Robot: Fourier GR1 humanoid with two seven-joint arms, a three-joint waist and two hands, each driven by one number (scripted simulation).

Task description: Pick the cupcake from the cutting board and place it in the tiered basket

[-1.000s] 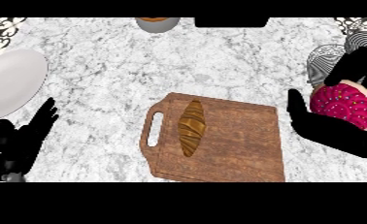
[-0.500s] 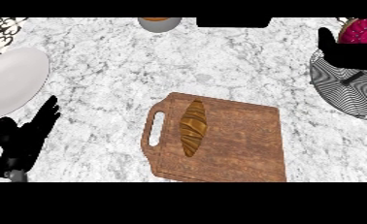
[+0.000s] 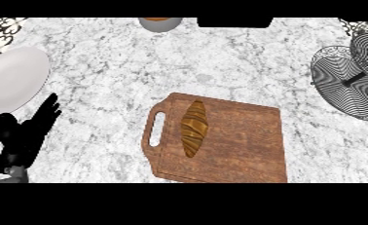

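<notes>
Cupcake isn't showing anywhere, can't tell where it sits. Left robot hand (image 3: 27, 134) rests spread open at the lower left edge, right robot hand is out of shot. Cutting board (image 3: 230, 143) carries a croissant (image 3: 194, 127); tiered basket (image 3: 345, 78) stands far right on the counter (image 3: 108, 87).

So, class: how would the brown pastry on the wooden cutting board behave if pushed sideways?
The brown striped pastry tapers at both ends, so it would probably pivot rather than roll. It lies flat on the wooden cutting board, so tipping seems unlikely. It looks light and possibly crumbly.
</notes>
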